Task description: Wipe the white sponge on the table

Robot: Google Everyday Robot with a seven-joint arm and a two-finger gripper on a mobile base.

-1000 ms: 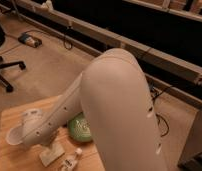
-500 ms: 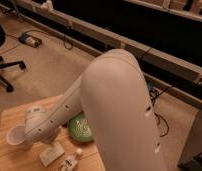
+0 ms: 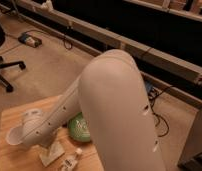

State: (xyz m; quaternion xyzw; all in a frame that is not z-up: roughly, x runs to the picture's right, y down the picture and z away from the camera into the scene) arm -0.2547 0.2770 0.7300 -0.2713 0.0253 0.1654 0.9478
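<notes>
White arm (image 3: 114, 110) fills centre foreground, reaches down-left over table (image 3: 11, 161). Gripper (image 3: 44, 144) at arm's end, low over tabletop, directly above white sponge (image 3: 53, 154); contact unclear. Sponge lies flat near table's front edge. Green bowl (image 3: 78, 129) right of sponge, partly hidden behind arm. Round white cup (image 3: 13, 136) left of wrist. Small white-capped bottle (image 3: 70, 162) lies just right of sponge. Office chair (image 3: 3, 65) on carpet at far left. Dark box (image 3: 29, 40) with cable on floor beyond.
</notes>
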